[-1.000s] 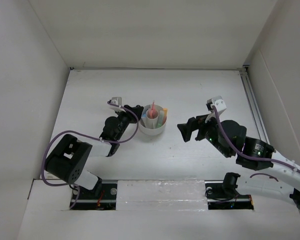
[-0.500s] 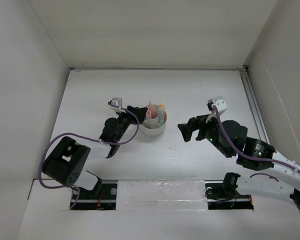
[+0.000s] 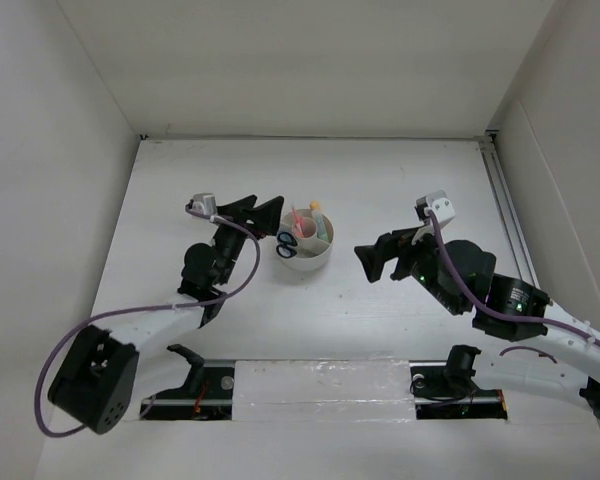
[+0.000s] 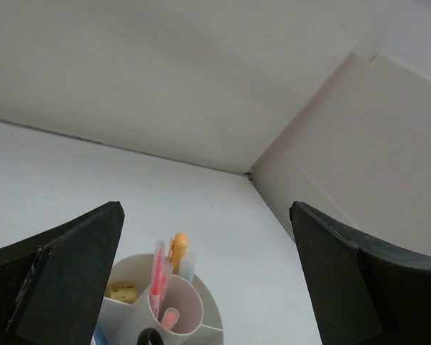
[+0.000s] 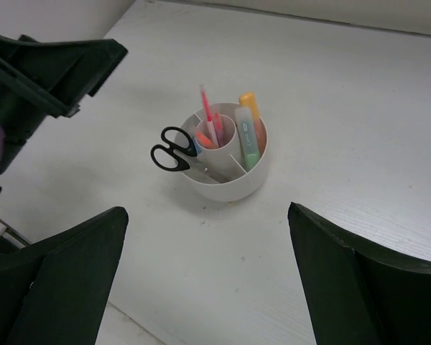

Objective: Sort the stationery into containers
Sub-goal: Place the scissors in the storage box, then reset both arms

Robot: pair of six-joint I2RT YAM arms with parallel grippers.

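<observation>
The round white organizer [image 3: 306, 256] stands mid-table. Black-handled scissors [image 3: 287, 240] stick out of its left compartment, handles up. Pink pens [image 5: 207, 113] stand in the centre cup, and an orange-yellow marker [image 5: 251, 109] and a green marker [image 5: 246, 142] sit in an outer compartment. A tan eraser [image 4: 121, 291] lies in another compartment. My left gripper [image 3: 254, 208] hangs open just left of the organizer, holding nothing. My right gripper [image 3: 373, 258] is open and empty to the organizer's right, a short way off.
White walls close in the table [image 3: 400, 180] on the left, back and right. The arm bases and a taped strip [image 3: 320, 385] run along the near edge.
My left gripper opened, let go of the scissors in the organizer and drew back up and to the left. The right arm has not moved.
</observation>
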